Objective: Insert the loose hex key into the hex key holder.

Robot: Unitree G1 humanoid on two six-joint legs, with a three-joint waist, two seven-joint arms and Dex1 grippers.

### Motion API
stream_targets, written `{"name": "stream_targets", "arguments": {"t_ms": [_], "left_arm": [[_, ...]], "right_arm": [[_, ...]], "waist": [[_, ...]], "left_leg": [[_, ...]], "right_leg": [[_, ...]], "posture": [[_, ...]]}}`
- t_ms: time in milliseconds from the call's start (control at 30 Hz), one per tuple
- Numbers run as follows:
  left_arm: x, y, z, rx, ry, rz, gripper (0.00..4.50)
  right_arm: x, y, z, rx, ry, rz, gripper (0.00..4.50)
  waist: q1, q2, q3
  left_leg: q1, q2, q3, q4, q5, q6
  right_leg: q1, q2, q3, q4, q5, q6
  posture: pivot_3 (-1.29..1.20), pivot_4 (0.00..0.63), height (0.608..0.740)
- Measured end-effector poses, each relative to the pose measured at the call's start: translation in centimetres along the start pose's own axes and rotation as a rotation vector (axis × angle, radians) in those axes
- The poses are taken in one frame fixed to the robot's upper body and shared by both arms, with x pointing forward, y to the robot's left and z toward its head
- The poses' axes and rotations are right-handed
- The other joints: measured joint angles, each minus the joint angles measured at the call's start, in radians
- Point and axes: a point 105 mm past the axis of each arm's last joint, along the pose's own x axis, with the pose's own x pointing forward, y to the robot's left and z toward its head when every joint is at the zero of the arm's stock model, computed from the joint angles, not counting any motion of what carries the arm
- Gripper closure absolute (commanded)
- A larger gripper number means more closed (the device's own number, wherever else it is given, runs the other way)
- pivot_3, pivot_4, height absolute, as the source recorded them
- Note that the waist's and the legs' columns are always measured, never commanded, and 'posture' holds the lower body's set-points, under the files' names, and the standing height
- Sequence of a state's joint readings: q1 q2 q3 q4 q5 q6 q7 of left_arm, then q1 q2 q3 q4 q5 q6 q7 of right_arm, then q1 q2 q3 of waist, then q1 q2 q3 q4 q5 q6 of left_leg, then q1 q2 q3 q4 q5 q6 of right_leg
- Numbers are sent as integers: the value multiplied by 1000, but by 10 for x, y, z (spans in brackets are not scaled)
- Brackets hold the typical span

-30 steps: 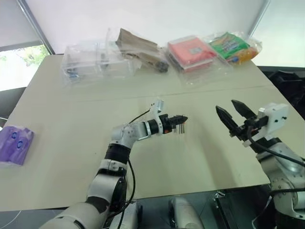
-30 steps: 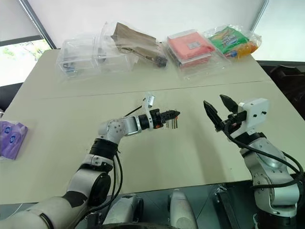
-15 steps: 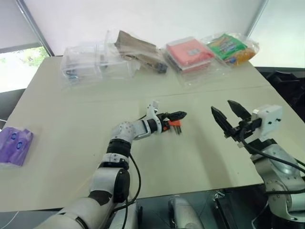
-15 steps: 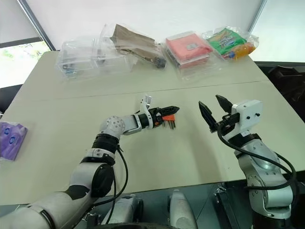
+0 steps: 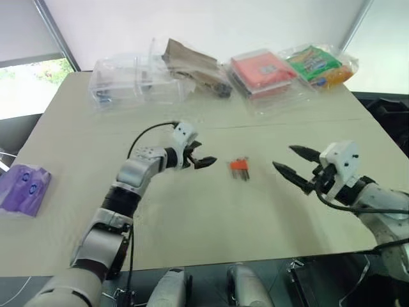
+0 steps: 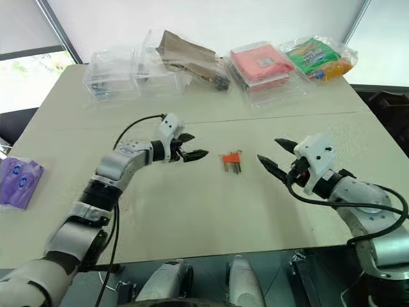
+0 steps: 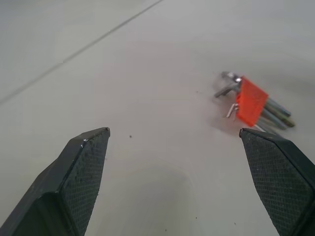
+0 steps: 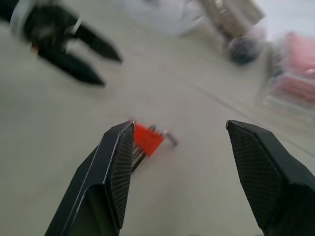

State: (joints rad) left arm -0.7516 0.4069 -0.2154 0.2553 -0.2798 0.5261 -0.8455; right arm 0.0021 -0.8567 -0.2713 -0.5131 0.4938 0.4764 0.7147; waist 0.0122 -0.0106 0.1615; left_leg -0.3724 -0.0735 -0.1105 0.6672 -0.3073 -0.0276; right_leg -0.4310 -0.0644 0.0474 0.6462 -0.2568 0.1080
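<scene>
Table: wide flat top, pale beige and matte; a thin seam runs across it behind the arms.
Far edge: clear plastic boxes on the left, glossy and see-through; a brown paper bag, crumpled; a red flat pack in clear wrap; a green and orange packet, shiny.
Left edge: a purple packet, soft looking.
Left gripper: two black tapered fingers with a fine dimpled texture, standing wide apart and holding nothing; it hangs just beside the holder, on its left, tips toward it, not touching.
Right gripper: same black fingers, spread apart, nothing between them; it is near the holder on the other side, pointing toward it.
Hex key holder: small orange-red plastic block, smooth and flat-sided; it lies on the table between the two grippers; the keys run through it, so the long axis goes from the far side toward the robot, bent ends at the far side, straight ends toward the near edge.
Keys: thin grey metal rods, shiny, side by side.
Loose hex key: I cannot tell it apart from the other keys at the block.
</scene>
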Motion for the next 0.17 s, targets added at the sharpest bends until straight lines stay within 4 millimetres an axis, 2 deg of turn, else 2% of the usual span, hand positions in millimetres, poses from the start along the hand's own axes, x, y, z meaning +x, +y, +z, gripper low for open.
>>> {"name": "stream_targets", "arguments": {"t_ms": [67, 167], "left_arm": [[-15, -3, 13, 36, -16, -48, 88], [-35, -12, 27, -10, -56, -119, 88]], "right_arm": [[-5, 0, -1, -47, 59, 66, 1433], [-13, -1, 2, -98, 124, 147, 1433]], "waist": [[-1, 0, 0], [-2, 0, 0]], "left_leg": [[0, 0, 0, 0, -1, 2], [0, 1, 0, 0, -2, 3]], "right_leg": [[0, 0, 0, 0, 0, 0], [0, 0, 0, 0, 0, 0]], "posture": [[0, 150, 740], [0, 150, 740]]}}
